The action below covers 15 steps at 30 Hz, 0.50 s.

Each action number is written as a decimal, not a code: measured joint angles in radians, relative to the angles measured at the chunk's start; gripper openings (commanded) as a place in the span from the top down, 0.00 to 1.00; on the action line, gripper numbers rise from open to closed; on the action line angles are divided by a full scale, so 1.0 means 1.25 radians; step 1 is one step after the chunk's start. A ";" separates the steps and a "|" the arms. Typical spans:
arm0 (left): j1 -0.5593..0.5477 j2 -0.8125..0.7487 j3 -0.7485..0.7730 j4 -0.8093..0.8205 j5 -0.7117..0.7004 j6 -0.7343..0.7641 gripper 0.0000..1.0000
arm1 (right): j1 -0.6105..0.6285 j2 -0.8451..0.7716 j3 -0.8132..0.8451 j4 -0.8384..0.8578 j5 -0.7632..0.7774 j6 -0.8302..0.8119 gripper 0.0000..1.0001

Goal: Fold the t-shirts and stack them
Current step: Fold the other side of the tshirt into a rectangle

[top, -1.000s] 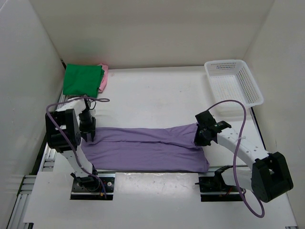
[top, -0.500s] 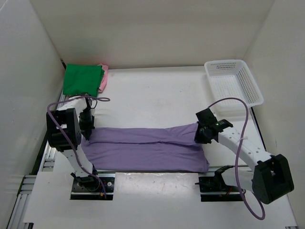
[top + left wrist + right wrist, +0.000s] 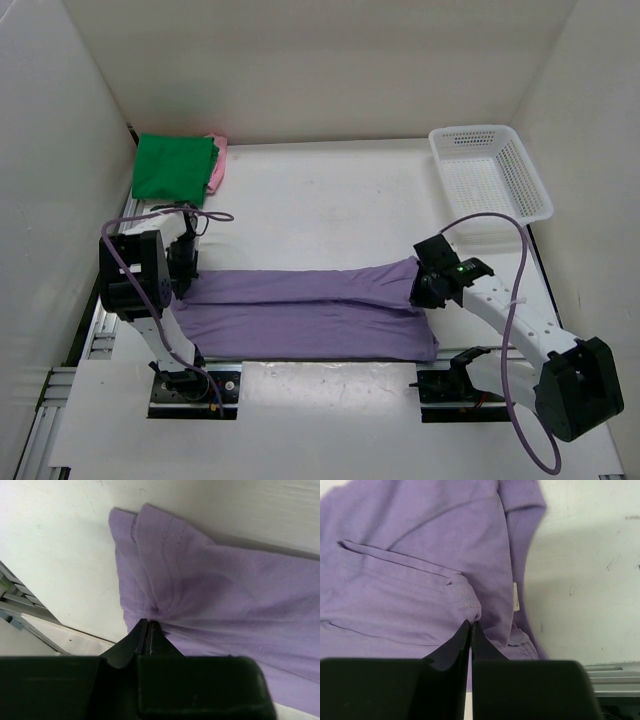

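Note:
A light purple t-shirt (image 3: 310, 312) lies stretched across the near part of the table, folded lengthwise. My left gripper (image 3: 182, 283) is shut on its left end; in the left wrist view the fingertips (image 3: 148, 625) pinch bunched cloth (image 3: 200, 595). Over at the right end, my right gripper (image 3: 420, 290) is shut on the purple t-shirt (image 3: 420, 570), with a folded edge caught between the jaws at the gripper (image 3: 471, 624). A white label (image 3: 516, 597) shows beside it. A folded green t-shirt (image 3: 174, 166) lies on a pink t-shirt (image 3: 217, 167) at the back left.
A white mesh basket (image 3: 490, 172) stands at the back right. White walls close in the table on three sides. The metal frame rails (image 3: 90, 330) run along the left near edge.
The left gripper has closed on the shirt's left end and shifted slightly toward the near left. The right gripper has stayed nearly in place, keeping its hold on the cloth.

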<state>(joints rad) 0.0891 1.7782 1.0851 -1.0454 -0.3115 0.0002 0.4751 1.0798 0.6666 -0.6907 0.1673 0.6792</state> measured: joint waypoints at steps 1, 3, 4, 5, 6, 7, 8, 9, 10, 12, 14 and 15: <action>0.000 0.000 -0.005 0.002 -0.004 0.000 0.83 | 0.001 0.000 -0.008 0.000 -0.004 0.002 1.00; 0.000 0.000 -0.005 0.007 -0.015 0.002 0.64 | 0.002 0.004 -0.018 0.001 -0.011 0.007 1.00; 0.000 0.000 -0.005 0.012 -0.022 0.002 0.50 | 0.002 0.009 -0.023 0.000 -0.016 0.011 1.00; 0.000 0.000 -0.005 0.014 -0.030 0.000 0.31 | 0.003 0.018 -0.025 0.001 -0.023 0.016 1.00; 0.000 0.000 -0.005 0.014 -0.037 0.004 0.26 | 0.005 0.027 -0.029 0.005 -0.027 0.017 1.00; 0.000 0.000 -0.002 0.013 -0.043 0.001 0.16 | 0.005 0.039 -0.034 0.009 -0.033 0.020 1.00; 0.000 0.000 0.005 0.009 -0.049 0.002 0.00 | 0.008 0.051 -0.036 0.010 -0.036 0.023 1.00; 0.000 0.000 0.016 0.005 -0.056 0.005 0.00 | 0.010 0.065 -0.038 0.013 -0.038 0.027 1.00; 0.000 -0.001 0.038 0.001 -0.061 0.003 0.00 | 0.013 0.078 -0.039 0.016 -0.041 0.033 1.00; 0.000 -0.007 0.095 0.001 -0.075 0.001 0.00 | 0.019 0.096 -0.041 0.020 -0.044 0.046 1.00; -0.007 -0.024 0.168 0.005 -0.085 0.001 0.06 | 0.021 0.101 -0.045 0.027 -0.044 0.063 1.00; -0.015 -0.035 0.204 0.009 -0.086 0.000 0.20 | 0.022 0.101 -0.047 0.029 -0.044 0.070 1.00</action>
<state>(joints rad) 0.0708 1.7344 1.3396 -1.0344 -0.4194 -0.0002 0.5026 1.2060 0.6075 -0.6548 0.1127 0.7670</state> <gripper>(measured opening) 0.959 0.005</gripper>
